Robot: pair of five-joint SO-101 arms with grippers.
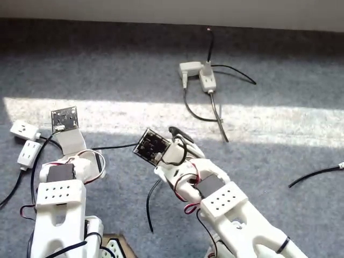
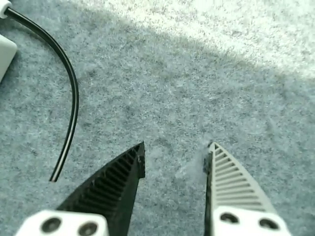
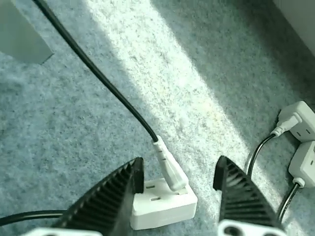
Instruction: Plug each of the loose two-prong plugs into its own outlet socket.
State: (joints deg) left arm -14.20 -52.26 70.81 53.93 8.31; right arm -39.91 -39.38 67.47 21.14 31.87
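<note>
Right pincer (image 3: 179, 161) hangs spread wide over a socket (image 3: 162, 205) holding a plug (image 3: 170, 173)

Corner of white outlet block (image 2: 5, 54) at the frame edge; black cable (image 1: 317, 173), far end in view on the carpet.

Grey carpet (image 1: 279, 54) under sockets (image 1: 207, 80) and cords (image 1: 219, 115)

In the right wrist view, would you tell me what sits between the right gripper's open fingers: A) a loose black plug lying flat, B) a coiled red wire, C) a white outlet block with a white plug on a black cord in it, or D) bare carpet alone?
C: the right gripper straddles a white outlet block, and a white plug on a black cord stands in its top face.
</note>
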